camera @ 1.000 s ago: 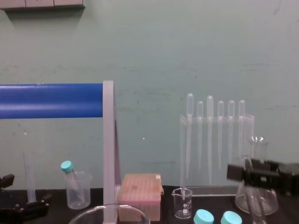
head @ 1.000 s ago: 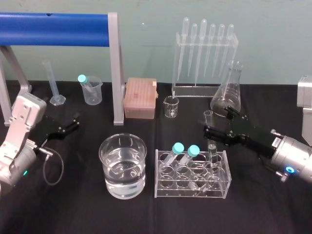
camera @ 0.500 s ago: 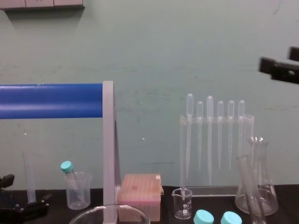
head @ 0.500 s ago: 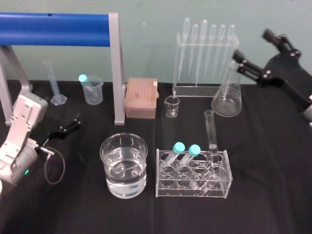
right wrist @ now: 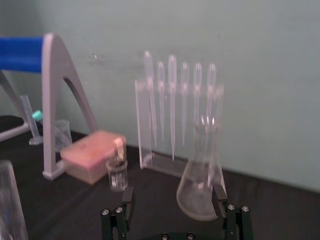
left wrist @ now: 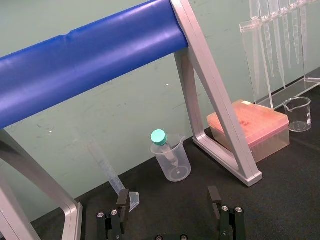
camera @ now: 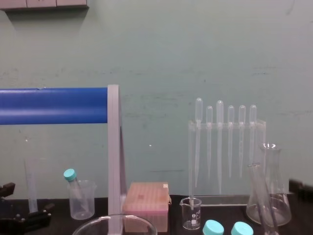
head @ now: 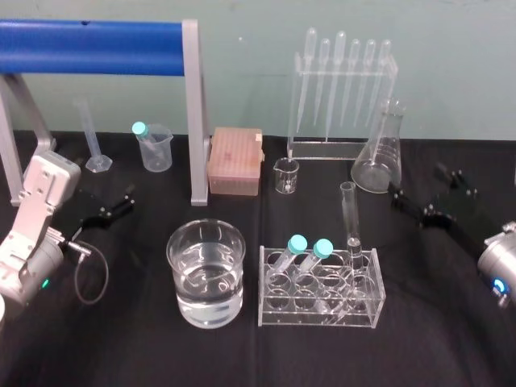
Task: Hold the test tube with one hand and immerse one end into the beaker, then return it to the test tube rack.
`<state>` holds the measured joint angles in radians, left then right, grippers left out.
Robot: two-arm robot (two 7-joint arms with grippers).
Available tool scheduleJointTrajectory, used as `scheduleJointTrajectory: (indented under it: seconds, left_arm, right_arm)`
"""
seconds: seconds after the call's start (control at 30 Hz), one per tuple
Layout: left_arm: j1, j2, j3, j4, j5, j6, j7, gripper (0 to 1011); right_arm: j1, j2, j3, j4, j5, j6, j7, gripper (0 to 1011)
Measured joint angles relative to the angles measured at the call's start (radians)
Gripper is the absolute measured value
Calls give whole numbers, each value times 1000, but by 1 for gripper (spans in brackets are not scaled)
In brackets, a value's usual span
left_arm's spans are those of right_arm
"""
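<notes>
The test tube [head: 348, 214] leans left in the back right hole of the clear test tube rack [head: 319, 310]; its flared top also shows in the chest view [camera: 257, 193]. The beaker [head: 205, 274], part-filled with water, sits left of the rack, and its rim [camera: 115, 221] shows in the chest view. My right gripper [head: 418, 184] is open and empty, well right of the tube and beside the conical flask [right wrist: 200, 175]; its fingers [right wrist: 128, 198] stand wide apart. My left gripper [head: 126, 200] rests open at the table's left; nothing lies between its fingers [left wrist: 123, 200].
Two teal-capped tubes [head: 306, 246] lean in the rack's back row. A pipette stand [head: 339, 89], pink tip box [head: 235, 161], small glass beaker [head: 284, 176], plastic beaker [head: 153, 147] and graduated cylinder [head: 90, 137] line the back. A blue bar on grey legs [head: 193, 113] spans the left.
My right gripper left the tube at the rack, swung up and back to the right, then came down low at the table's right. The tube stayed in the rack. The left arm held still.
</notes>
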<state>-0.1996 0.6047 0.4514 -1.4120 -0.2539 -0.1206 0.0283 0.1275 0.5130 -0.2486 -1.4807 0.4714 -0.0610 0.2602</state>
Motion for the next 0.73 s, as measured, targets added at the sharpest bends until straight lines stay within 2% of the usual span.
scheduleJointTrajectory:
  seconds: [0.1, 0.73]
  left_arm:
    - [0, 0, 0, 0, 0, 0, 0, 1000]
    - [0, 0, 0, 0, 0, 0, 0, 1000]
  right_arm:
    - [-12, -11, 2, 13, 2, 11, -3, 1000]
    - [-5, -5, 2, 5, 2, 4, -3, 1000]
